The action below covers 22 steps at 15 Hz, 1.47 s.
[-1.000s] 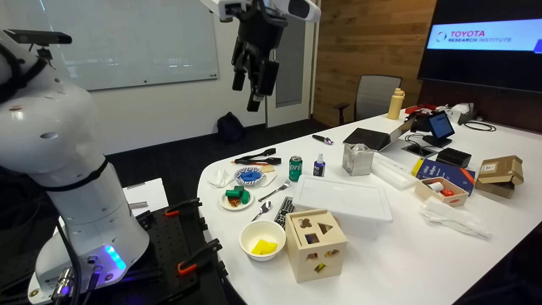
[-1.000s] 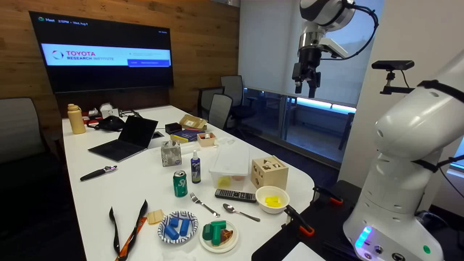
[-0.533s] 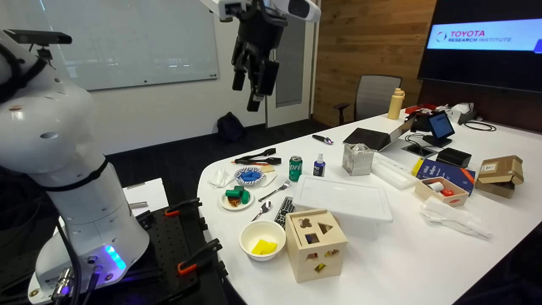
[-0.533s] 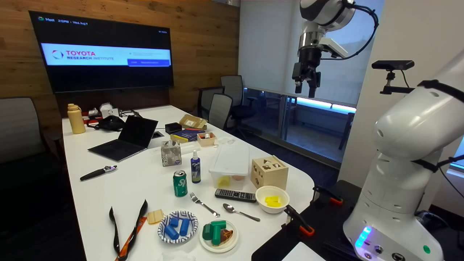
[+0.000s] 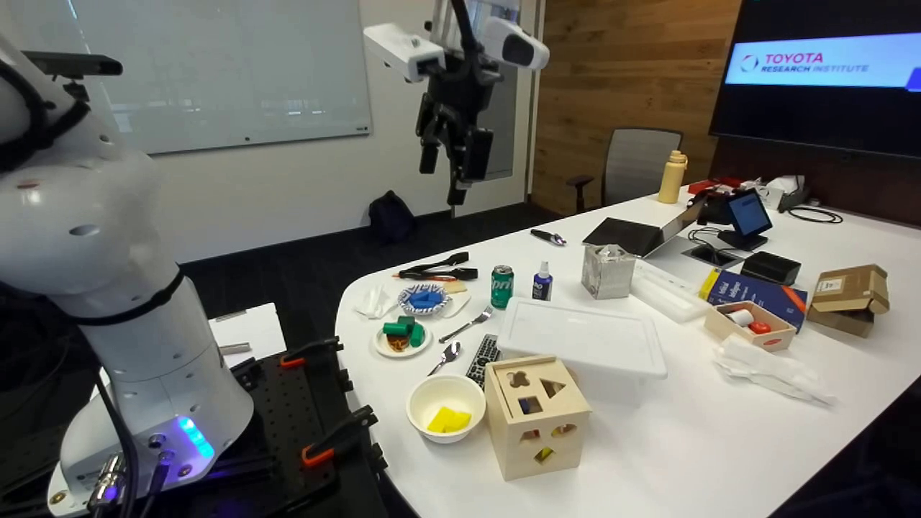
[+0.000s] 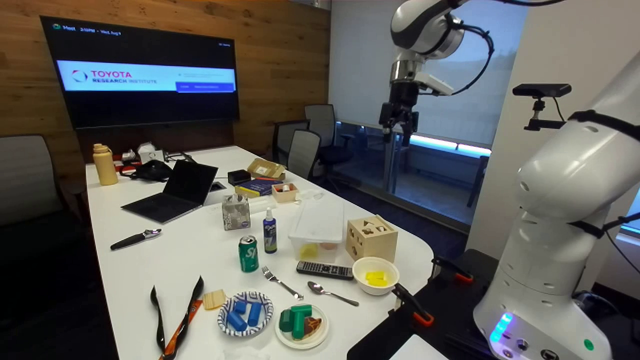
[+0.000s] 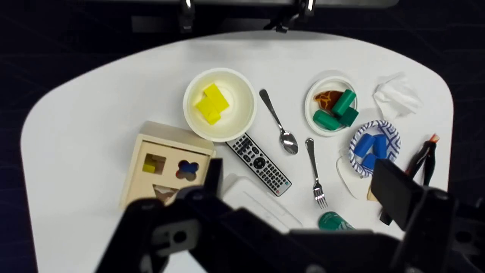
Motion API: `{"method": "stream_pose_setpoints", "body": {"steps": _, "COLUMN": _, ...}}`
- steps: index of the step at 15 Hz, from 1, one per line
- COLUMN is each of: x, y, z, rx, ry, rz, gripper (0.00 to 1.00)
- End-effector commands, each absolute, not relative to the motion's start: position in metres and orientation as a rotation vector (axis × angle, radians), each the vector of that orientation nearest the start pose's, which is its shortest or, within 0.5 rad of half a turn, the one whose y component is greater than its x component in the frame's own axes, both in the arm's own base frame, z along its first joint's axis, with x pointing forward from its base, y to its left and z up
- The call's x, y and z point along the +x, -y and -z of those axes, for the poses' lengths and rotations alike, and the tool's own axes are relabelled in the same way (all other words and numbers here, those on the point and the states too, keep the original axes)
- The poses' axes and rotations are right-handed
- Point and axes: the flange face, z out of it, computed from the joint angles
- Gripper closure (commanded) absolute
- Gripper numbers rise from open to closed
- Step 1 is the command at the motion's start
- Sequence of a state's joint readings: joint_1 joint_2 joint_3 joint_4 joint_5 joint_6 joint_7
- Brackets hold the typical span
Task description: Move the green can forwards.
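Gripper (image 6: pixel 397 135) up in the air over the table (image 6: pixel 200 250), well apart from can (image 6: pixel 248 254), jaws spread wide. Can stands upright on the table, just beside spray (image 6: pixel 270 234), fork (image 6: pixel 283 283) lying near its base, tines toward it; in wrist view gripper hides part of can. Remote (image 6: pixel 325 270) lies between tub (image 6: pixel 320 225) and spoon (image 7: pixel 275 116). Bowl (image 7: pixel 242 106) just beside shape box (image 6: pixel 381 246), can't tell if touching, yellow blocks (image 7: pixel 216 98) inside. Plate (image 6: pixel 305 344) bears green blocks (image 6: pixel 298 325) plus a brown piece (image 6: pixel 311 329); blue blocks (image 6: pixel 254 313) in patterned dish (image 6: pixel 269 310) next to it. Tongs (image 6: pixel 186 321) near dish. Tissue box (image 6: pixel 236 215) and laptop (image 6: pixel 192 182) farther along table than can in both exterior views, yellow bottle (image 6: pixel 105 167) beyond laptop
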State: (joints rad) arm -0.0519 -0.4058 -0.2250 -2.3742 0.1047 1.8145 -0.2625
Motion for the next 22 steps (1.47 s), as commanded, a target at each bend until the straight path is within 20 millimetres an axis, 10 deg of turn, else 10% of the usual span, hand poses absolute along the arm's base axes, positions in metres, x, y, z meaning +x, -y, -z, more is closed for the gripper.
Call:
{"method": "stream_pose_setpoints", "body": {"steps": 1, "x": 0.45, "y": 0.059, "z": -0.403, "rx": -2.943, "ry": -0.014, "rz": -0.143, "gripper": 0.0}}
{"method": "stream_pose_setpoints", "body": {"steps": 11, "x": 0.574, "y": -0.055, "z": -0.216, "rx": -3.051, "ry": 0.064, "rz": -0.065, "gripper": 0.0}}
{"method": "stream_pose_setpoints", "body": {"steps": 22, "x": 0.638, "y": -0.155, "z": -0.123, "rx": -3.105, "ry": 0.158, "rz": -0.063, "gripper": 0.0}}
